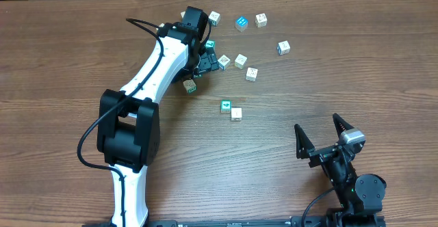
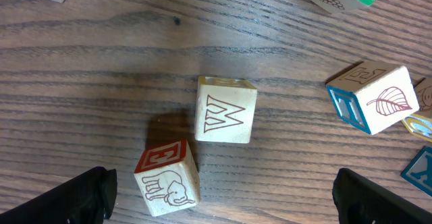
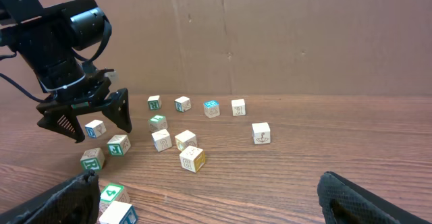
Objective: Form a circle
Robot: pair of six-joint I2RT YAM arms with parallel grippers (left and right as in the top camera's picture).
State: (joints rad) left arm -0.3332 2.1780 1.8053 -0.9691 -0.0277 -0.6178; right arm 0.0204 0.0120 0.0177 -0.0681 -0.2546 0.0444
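Note:
The cubes for the circle lie loosely scattered at the table's far middle, among them a teal one [image 1: 241, 23] and pale ones [image 1: 251, 74]. My left gripper [image 1: 207, 61] hangs open over the group's left side. In the left wrist view its fingers [image 2: 81, 197] stand wide apart around the gripper's gap [image 2: 226, 207]. An elephant cube [image 2: 167, 179] lies between them, nearer the left finger and untouched. A W cube [image 2: 226, 109] sits just beyond it. My right gripper [image 1: 321, 137] rests open and empty near the front right, and it shows low in its own wrist view [image 3: 219, 204].
A leaf cube [image 2: 371, 97] lies right of the W cube. Two cubes [image 1: 231, 110] sit together nearer the table's middle. The right wrist view shows the left gripper [image 3: 91, 126] over a cube, a cardboard wall [image 3: 270, 35] behind, and a green-topped cube [image 3: 111, 193] close by.

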